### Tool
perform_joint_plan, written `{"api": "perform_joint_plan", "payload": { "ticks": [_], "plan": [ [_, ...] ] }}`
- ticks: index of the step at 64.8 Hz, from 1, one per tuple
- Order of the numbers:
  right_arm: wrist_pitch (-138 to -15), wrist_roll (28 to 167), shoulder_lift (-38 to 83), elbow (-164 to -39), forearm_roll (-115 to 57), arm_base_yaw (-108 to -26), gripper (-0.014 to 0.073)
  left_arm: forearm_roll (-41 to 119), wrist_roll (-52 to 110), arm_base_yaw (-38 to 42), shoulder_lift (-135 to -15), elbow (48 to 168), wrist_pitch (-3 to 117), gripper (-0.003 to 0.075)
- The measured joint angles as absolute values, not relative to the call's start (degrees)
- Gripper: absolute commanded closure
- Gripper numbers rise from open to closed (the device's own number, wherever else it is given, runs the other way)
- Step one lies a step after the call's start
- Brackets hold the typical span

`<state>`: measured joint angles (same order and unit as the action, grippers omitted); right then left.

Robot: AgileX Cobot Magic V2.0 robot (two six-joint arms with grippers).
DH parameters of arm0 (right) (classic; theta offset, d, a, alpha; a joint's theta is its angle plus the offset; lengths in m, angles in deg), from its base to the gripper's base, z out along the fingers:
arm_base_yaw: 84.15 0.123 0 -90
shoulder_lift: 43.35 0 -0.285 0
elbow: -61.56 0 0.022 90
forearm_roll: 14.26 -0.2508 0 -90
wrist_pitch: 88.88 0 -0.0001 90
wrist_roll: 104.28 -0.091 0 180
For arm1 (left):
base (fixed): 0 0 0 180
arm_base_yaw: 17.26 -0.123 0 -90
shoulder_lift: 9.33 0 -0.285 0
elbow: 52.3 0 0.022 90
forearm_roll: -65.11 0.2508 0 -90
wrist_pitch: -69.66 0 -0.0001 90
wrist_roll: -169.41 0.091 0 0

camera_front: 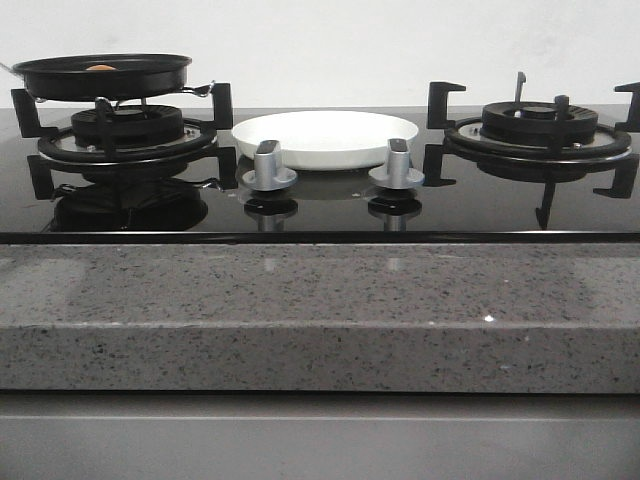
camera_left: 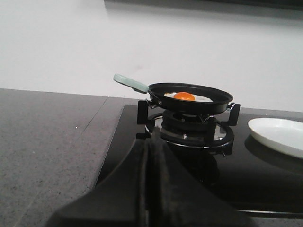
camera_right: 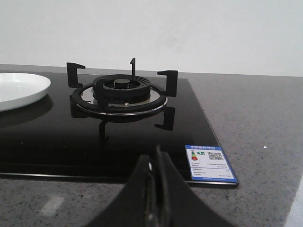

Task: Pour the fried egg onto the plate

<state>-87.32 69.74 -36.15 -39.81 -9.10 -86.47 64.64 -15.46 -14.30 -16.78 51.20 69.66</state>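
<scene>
The fried egg (camera_left: 186, 97), white with an orange yolk, lies in a black frying pan (camera_left: 190, 97) with a pale green handle (camera_left: 131, 83). The pan stands on the left burner (camera_front: 128, 128); in the front view only the yolk (camera_front: 100, 68) shows over the rim. The white plate (camera_front: 325, 137) sits on the black glass hob between the two burners, and shows in the left wrist view (camera_left: 279, 135) and the right wrist view (camera_right: 20, 90). My left gripper (camera_left: 152, 142) is shut and empty, short of the pan. My right gripper (camera_right: 155, 158) is shut and empty, short of the right burner (camera_right: 122, 92).
Two silver knobs (camera_front: 269, 166) (camera_front: 397, 165) stand in front of the plate. The bare right burner (camera_front: 540, 128) has raised black pan supports. A grey stone counter (camera_front: 320, 310) surrounds the hob. An energy label (camera_right: 210, 163) is stuck on the hob's near right corner. A white wall stands behind.
</scene>
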Motion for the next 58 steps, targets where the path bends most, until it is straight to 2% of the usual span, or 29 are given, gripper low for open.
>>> {"api": "perform_joint_plan", "payload": {
  "ticks": [14, 28, 47, 58],
  "plan": [
    [-83.6, 69.7, -36.1, -46.6, -9.6, -86.5, 0.0659, 65.1, -15.5, -14.3, -17.0, 59.8, 59.4, 0.0739],
    [-73.4, 69.7, -34.6, -58.2, -9.8, -86.5, 0.0659, 65.1, -15.5, -14.3, -22.3, 71.2, 50.1, 0.0739],
    [-60.7, 69.7, -21.9, -73.5, -10.0, -86.5, 0.0659, 65.9, -15.5, -14.3, -34.5, 86.9, 36.6, 0.0739],
    [-58.3, 69.7, -14.1, -76.3, -10.0, -86.5, 0.0659, 66.0, -15.5, -14.3, -41.4, 89.6, 32.8, 0.0739]
  ]
}}
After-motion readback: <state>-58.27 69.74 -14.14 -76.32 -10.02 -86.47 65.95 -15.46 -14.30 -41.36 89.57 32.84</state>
